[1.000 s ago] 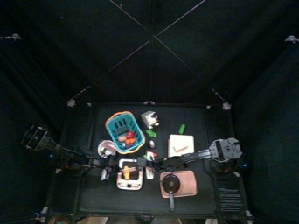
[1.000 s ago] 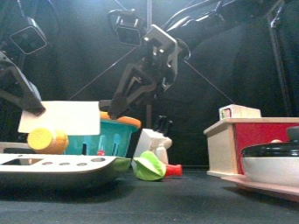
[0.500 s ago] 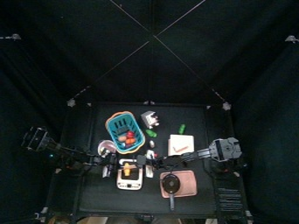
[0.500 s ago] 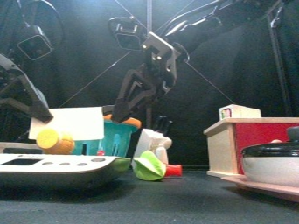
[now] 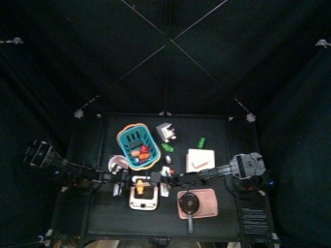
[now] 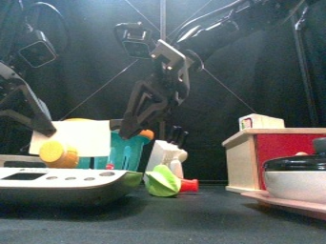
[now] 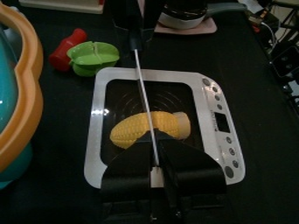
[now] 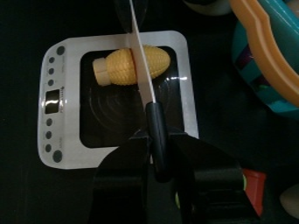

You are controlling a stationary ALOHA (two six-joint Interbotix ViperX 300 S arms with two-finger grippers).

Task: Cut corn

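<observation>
The corn (image 7: 149,129) is a stubby yellow cob lying on a white scale-like board (image 7: 208,105). A white-bladed knife (image 7: 142,92) stands edge-down across its middle. My right gripper (image 8: 162,164) is shut on the knife's black handle, and the blade (image 8: 136,48) crosses the corn (image 8: 132,64). My left gripper (image 7: 159,178) is at the blade's other end, its jaws closed against the thin edge. In the front view the blade (image 6: 87,138) spans between both arms, with the corn (image 6: 53,152) in front of it, just above the board (image 6: 51,181).
A teal basket (image 5: 135,140) holding toy food stands just behind the board. A green piece (image 7: 93,57) and a red piece (image 7: 73,38) lie beside the board. A wooden box (image 6: 261,157) and a lidded pan (image 6: 299,176) stand to the right.
The knife blade has sunk lower over the corn, both arms coming down with it. The corn stays on the board.
</observation>
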